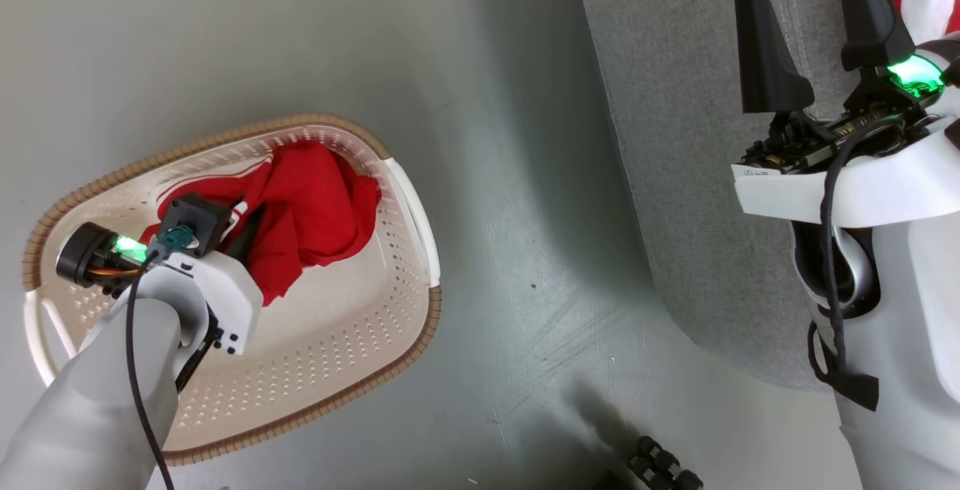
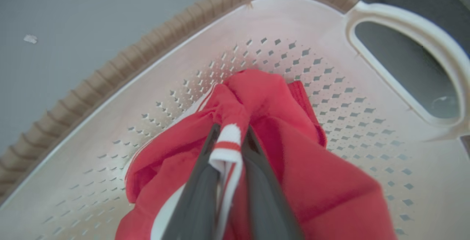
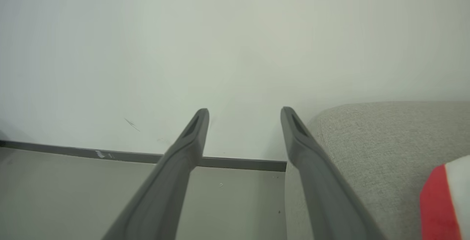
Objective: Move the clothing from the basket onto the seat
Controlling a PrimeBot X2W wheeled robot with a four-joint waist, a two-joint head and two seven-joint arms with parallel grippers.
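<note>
Grey floor (image 1: 510,100), basket (image 1: 352,370) on it, seat (image 1: 675,175) off to the robot's right.

Left jaws: pressed together, pinching the white-and-red trim (image 2: 229,140) of a red garment (image 2: 330,181). Trim sits right between the jaws, near their tips. Rest of the garment bunches around and below both jaws, loose, lying inside the basket. Just past the tips: perforated basket wall. Further out, up and right of the tips: a side handle (image 2: 404,23). Beyond that, the brown rim (image 2: 110,74), then floor.

Right jaws: spread, nothing between them. Seat edge is just beside the right-hand jaw, possibly touching, can't tell. Further right of that jaw: second garment (image 3: 440,199), red and white, lying on the seat. Past the tips: floor, then a dark skirting strip (image 3: 238,163), then pale wall (image 3: 220,49).

Step, as I judge it: pick made, lift-out not yet done. One piece looks already delivered, so roughly midway or later; I see no other clothing in the basket.

Next move calls for: raise the left jaws straight up until the hanging cloth clears the rim, swing across to the seat, lower, spread the jaws beside the second garment. Grip is on a narrow trim only, so a slow lift seems wise; trailing cloth could snag the rim or tug the basket. Right jaws should stay out of the path.
</note>
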